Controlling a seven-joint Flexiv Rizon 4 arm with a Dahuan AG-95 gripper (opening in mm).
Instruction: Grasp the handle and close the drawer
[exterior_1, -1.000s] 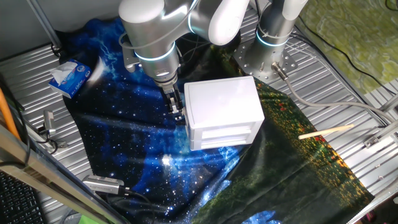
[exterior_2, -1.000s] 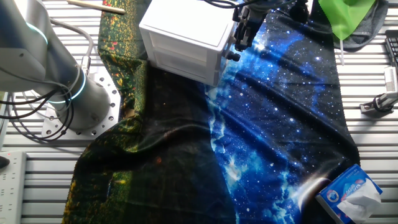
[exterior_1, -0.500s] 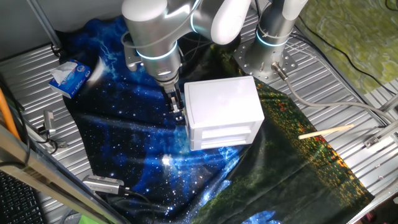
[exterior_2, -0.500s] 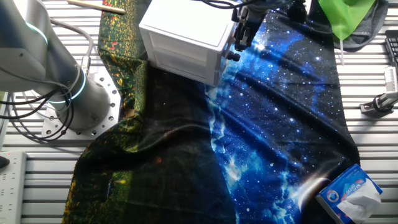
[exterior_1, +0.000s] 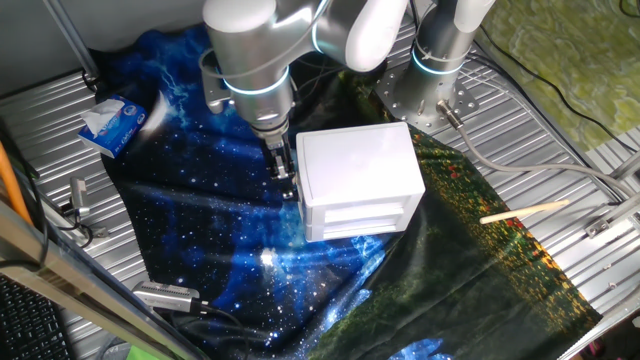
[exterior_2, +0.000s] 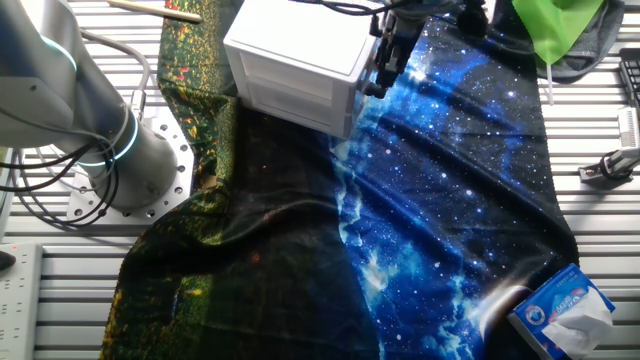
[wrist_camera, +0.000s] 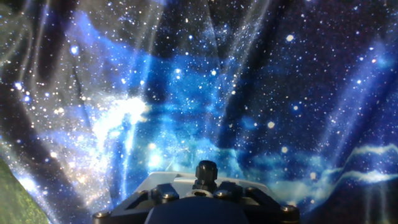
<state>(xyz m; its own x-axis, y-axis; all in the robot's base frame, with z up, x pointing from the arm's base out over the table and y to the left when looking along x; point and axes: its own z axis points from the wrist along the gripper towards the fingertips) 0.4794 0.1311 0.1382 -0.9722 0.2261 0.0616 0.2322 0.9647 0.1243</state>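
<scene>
The white cabinet (exterior_1: 356, 165) stands on the star-patterned cloth and also shows in the other fixed view (exterior_2: 300, 45). Its drawer front faces my gripper and looks flush or nearly flush with the shell. My gripper (exterior_1: 286, 180) points down, right against that side of the cabinet; in the other fixed view the gripper (exterior_2: 377, 78) touches the cabinet's right edge. The fingers stand close together. The handle is hidden between the fingers and the cabinet. The hand view shows my black fingers at the bottom edge and cloth beyond; no drawer or handle.
A blue tissue pack (exterior_1: 113, 124) lies at the cloth's left edge. A wooden stick (exterior_1: 524, 211) lies right of the cabinet. The arm's base (exterior_1: 428, 95) stands behind the cabinet. Metal parts and cables (exterior_1: 165, 296) lie at the front left.
The arm has shifted slightly toward the cabinet. The gripper still sits against the cabinet's side.
</scene>
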